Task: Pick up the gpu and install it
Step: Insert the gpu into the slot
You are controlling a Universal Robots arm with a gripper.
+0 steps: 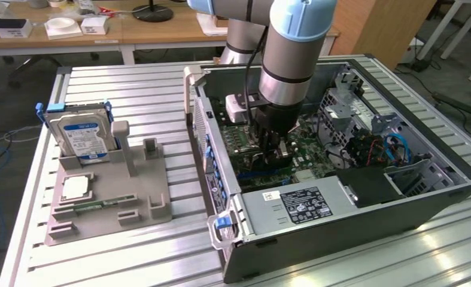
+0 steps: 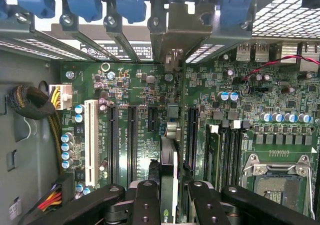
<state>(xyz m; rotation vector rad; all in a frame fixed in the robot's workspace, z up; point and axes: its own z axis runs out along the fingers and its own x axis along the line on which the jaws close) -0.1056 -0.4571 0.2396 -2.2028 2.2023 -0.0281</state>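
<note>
Installation is judged to be the step in hand: the end effector (image 2: 169, 195) is closed on the gpu (image 2: 168, 160), which is held edge-on inside the open computer case (image 1: 427, 206), just above the motherboard (image 2: 140, 85) and lined up with an expansion slot (image 2: 192, 135). A straight, level press into that slot is what seating appears to call for. Slot alignment is given by the wrist view, whereas the hard drive (image 1: 79, 139) in its holder on the table (image 1: 123, 263), at the exterior view's left, is given by the exterior view.

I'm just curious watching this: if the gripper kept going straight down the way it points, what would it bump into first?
Probably the motherboard: the gripper holds the gpu edge-on above its slots inside the computer case, so the card should meet the board first. Depth is hard to judge.
</note>
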